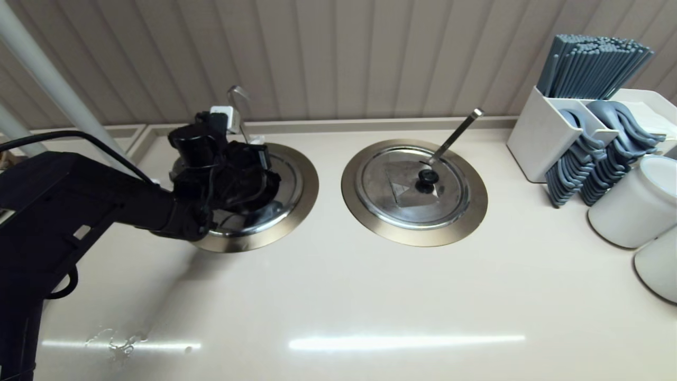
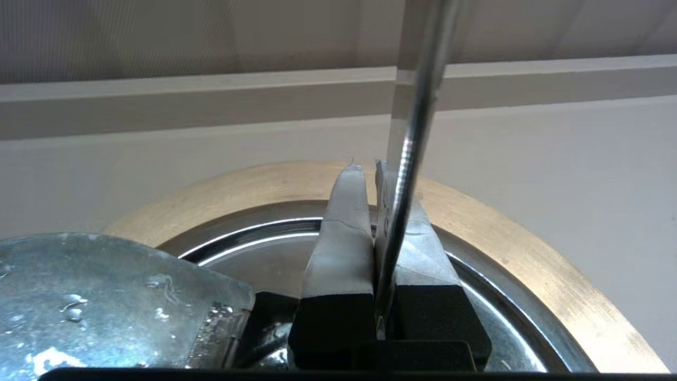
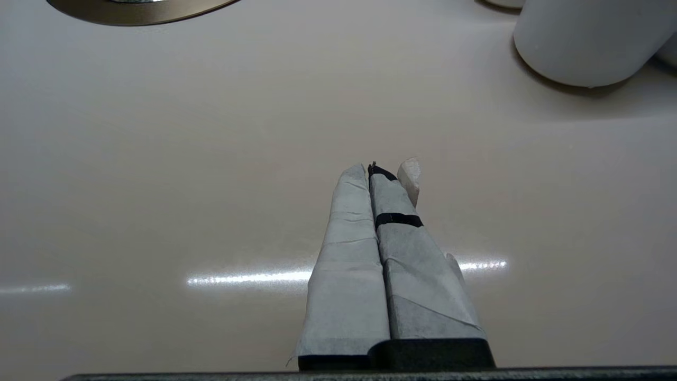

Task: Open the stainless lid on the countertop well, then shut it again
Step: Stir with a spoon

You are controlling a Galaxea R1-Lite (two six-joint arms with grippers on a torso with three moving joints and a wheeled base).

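Observation:
The countertop well [image 1: 304, 206] is the left one, with a wide bronze-toned ring [image 2: 529, 238]. The stainless lid [image 1: 288, 185] lies flat in it; its knob is hidden under my left arm [image 1: 106, 201]. My left gripper [image 2: 367, 166] hangs low over the lid [image 2: 254, 254], pointing at the far rim, fingers nearly shut. The thin hook-ended ladle handle [image 1: 239, 106] rises right beside the fingers [image 2: 418, 121], crossing one of them; I cannot tell if it is pinched. My right gripper [image 3: 378, 169] is shut over bare countertop, holding nothing, and is not in the head view.
A second well with a patch-marked lid [image 1: 413, 191] and a flat ladle handle [image 1: 455, 135] lies to the right. A white caddy [image 1: 534, 137] of grey utensils and white cups [image 1: 634, 206] stand far right. Water drops [image 1: 121, 341] lie at the front left. A wet metal surface [image 2: 106, 296] fills one corner of the left wrist view.

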